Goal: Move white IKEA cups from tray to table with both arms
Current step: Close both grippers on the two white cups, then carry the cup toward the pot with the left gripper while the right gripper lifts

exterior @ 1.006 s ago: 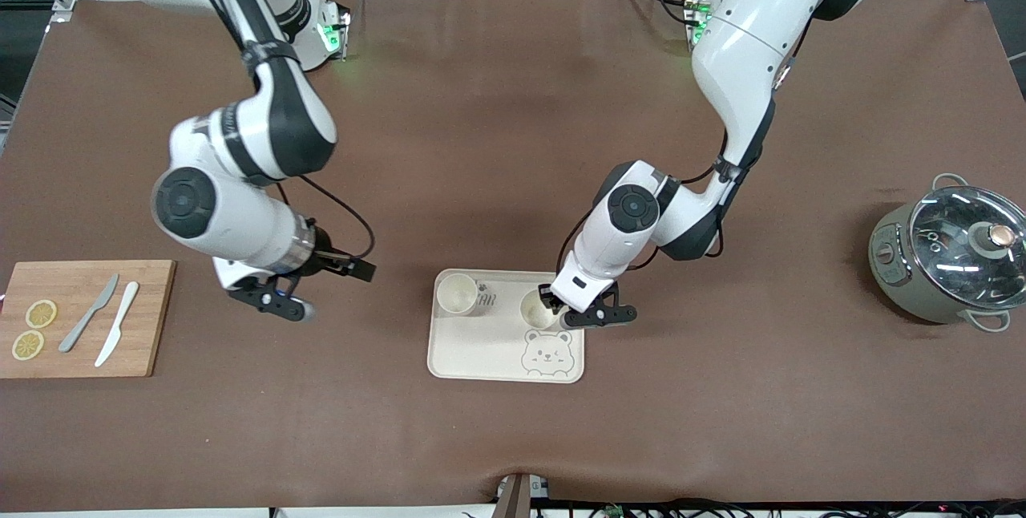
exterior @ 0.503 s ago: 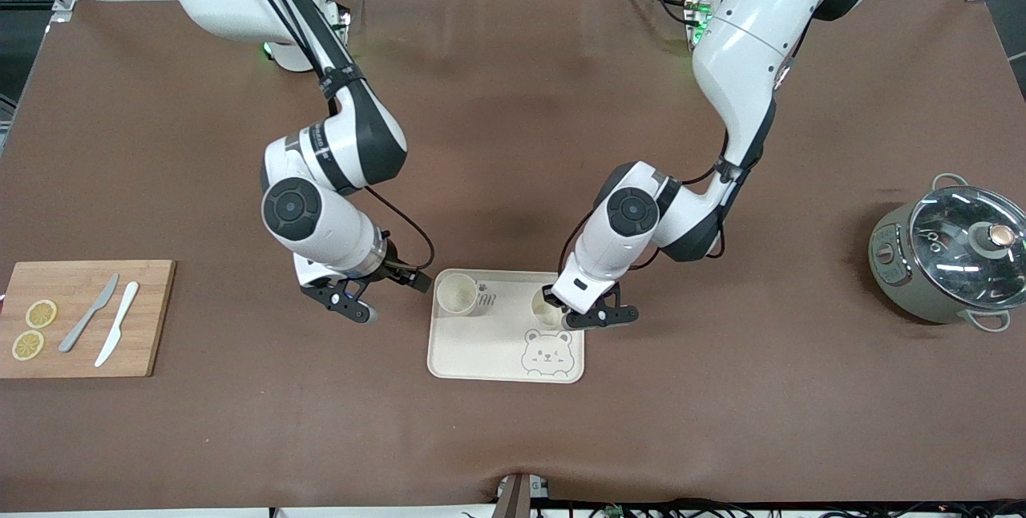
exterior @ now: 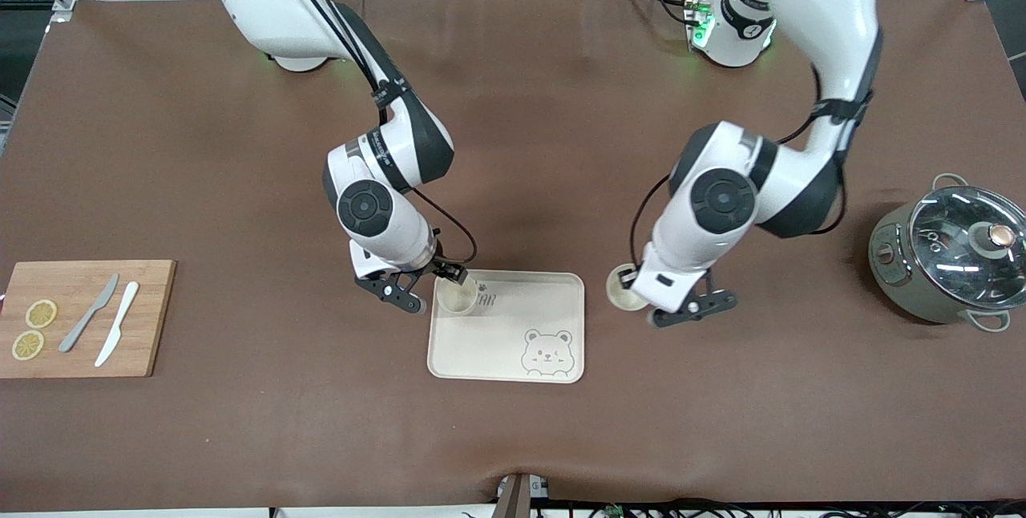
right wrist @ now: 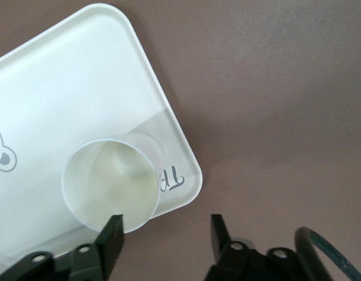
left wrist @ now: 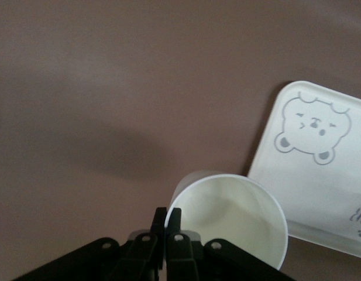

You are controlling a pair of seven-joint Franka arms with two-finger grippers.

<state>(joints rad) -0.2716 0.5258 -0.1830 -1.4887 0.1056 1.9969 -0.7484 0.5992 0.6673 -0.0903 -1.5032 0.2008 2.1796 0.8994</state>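
Observation:
One white cup (exterior: pixel 457 298) stands on the cream bear tray (exterior: pixel 513 358), in the corner nearest the right arm's base. My right gripper (exterior: pixel 429 287) is open just beside it. In the right wrist view that cup (right wrist: pixel 110 187) lies at one fingertip (right wrist: pixel 114 227), not between the two, and the right gripper (right wrist: pixel 165 227) is empty. My left gripper (exterior: pixel 635 289) is shut on the rim of the second white cup (exterior: pixel 620 293), held over the bare table beside the tray, toward the left arm's end. In the left wrist view the left gripper (left wrist: pixel 167 215) pinches that cup's (left wrist: pixel 233 219) wall.
A wooden cutting board (exterior: pixel 148 317) with two lemon slices and two knives lies at the right arm's end. A grey pot with a glass lid (exterior: pixel 954 253) stands at the left arm's end. The tray also shows in both wrist views (left wrist: pixel 320 187) (right wrist: pixel 63 99).
My left gripper has carried its cup off the tray toward the left arm's end. My right arm has swung from near the cutting board to the cup on the tray.

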